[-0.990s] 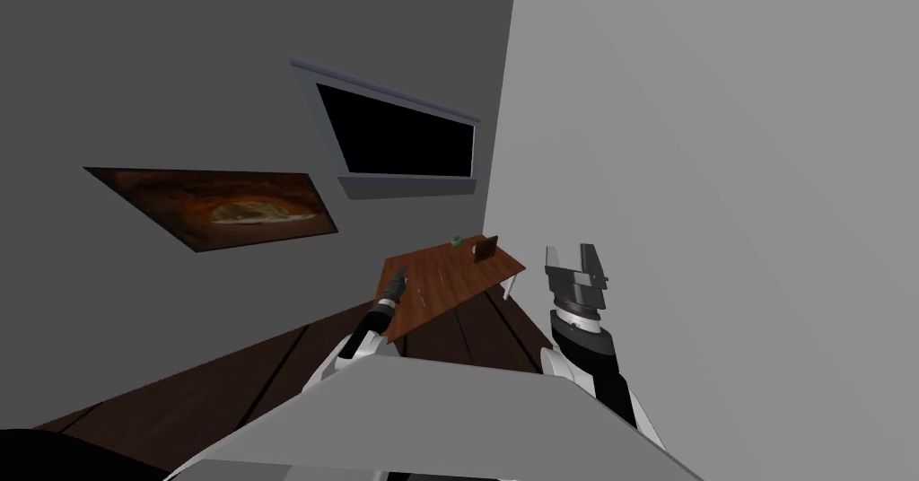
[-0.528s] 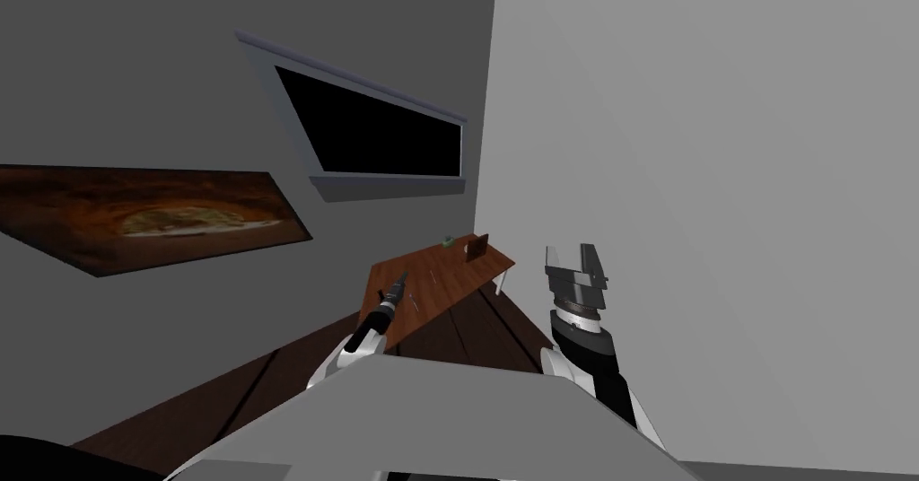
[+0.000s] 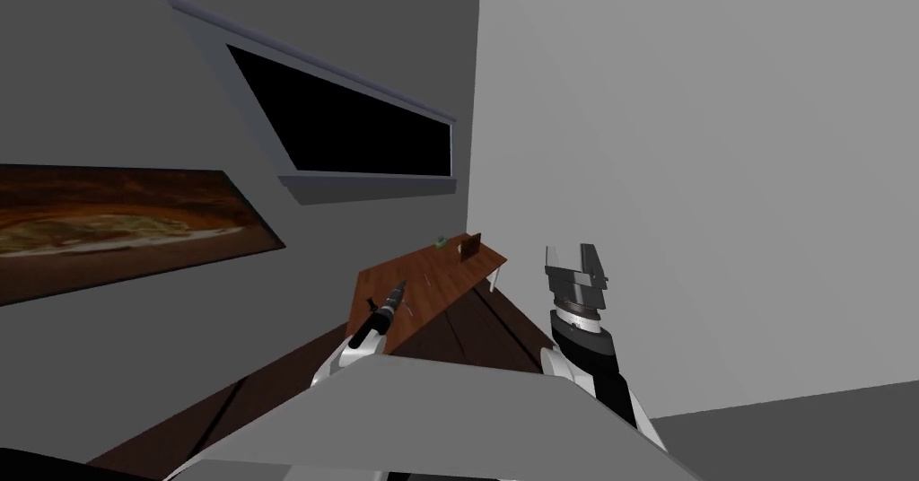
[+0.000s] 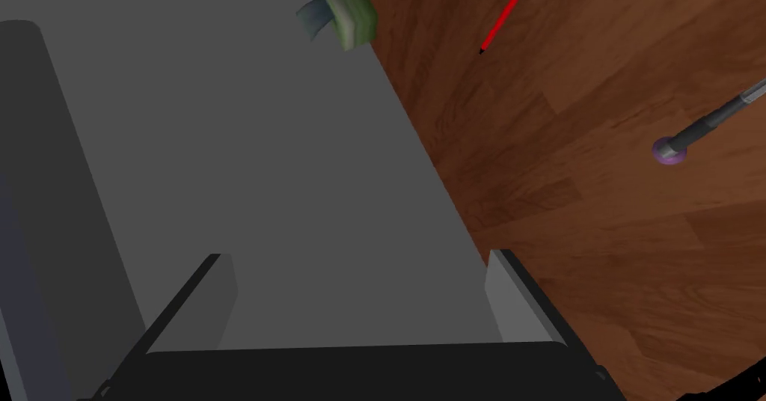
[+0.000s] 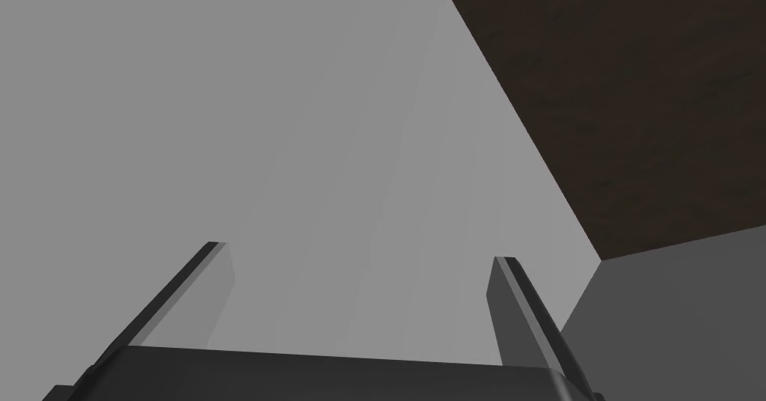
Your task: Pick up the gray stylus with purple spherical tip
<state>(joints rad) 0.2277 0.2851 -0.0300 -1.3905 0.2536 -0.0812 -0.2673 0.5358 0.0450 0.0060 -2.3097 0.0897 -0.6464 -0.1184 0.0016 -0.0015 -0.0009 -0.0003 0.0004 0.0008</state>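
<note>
Left wrist view: stylus (image 4: 711,123) on table (image 4: 583,224)

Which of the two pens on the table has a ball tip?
The gray stylus, ending in a purple ball; the red pen tapers to a fine dark point.

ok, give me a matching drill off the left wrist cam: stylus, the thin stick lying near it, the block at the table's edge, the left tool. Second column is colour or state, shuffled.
Column one:
1. stylus
2. thin stick
3. block
4. left tool

Column two:
A. green
B. open, holding nothing
C. grey shaft with a purple tip
D. red

Pairs: 1-C, 2-D, 3-A, 4-B.
</note>
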